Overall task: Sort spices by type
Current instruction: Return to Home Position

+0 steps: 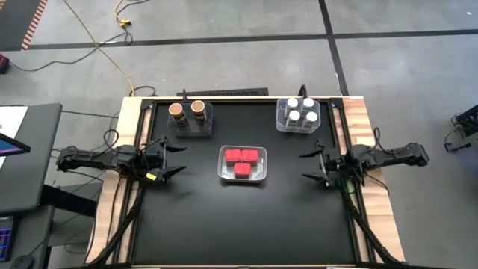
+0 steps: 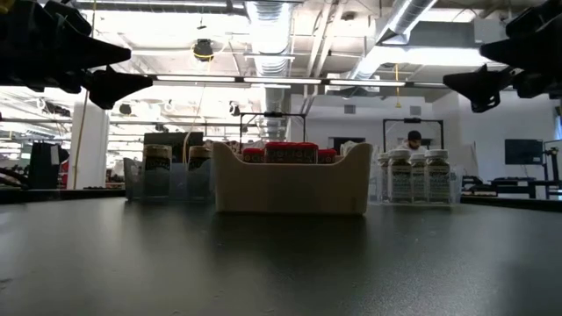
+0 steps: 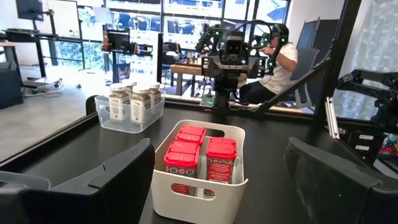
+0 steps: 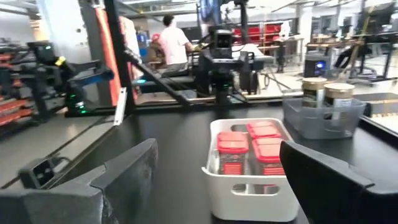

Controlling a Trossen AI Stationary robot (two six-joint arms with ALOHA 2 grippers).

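Nine spice containers are all inside bins, so I judge the sorting itself complete, with only the retreat of the arms left to do. Nearest, the black table surface (image 1: pixel 239 224) is bare up to its middle. At the middle stands the white plastic bin (image 1: pixel 222 166), and in it are the three red blocky spice cans (image 1: pixel 243 159), packed touching each other. The left gripper (image 1: pixel 179 159) hangs toward the left edge and the right gripper (image 1: pixel 305 166) toward the right edge. Both face the bin, and both have their fingers spread wide and hold nothing. Farther on, toward the far left corner, the small dark bin (image 1: pixel 190 131) holds the two brown-topped cylindrical jars (image 1: pixel 198 108). Toward the far right corner, the clear plastic bin (image 1: pixel 282 124) holds the four small white-lidded jars (image 1: pixel 294 116).

If an arm dropped low while folding back, a spread finger could catch a bin rim and push the bin or tip a jar. I think this risk is small.

The low view shows both grippers high above the surface, which the high view cannot tell. Only the high view shows which corner each bin occupies. Each wrist view shows the opposite arm across the table, and a person (image 3: pixel 280 56) in the room beyond.
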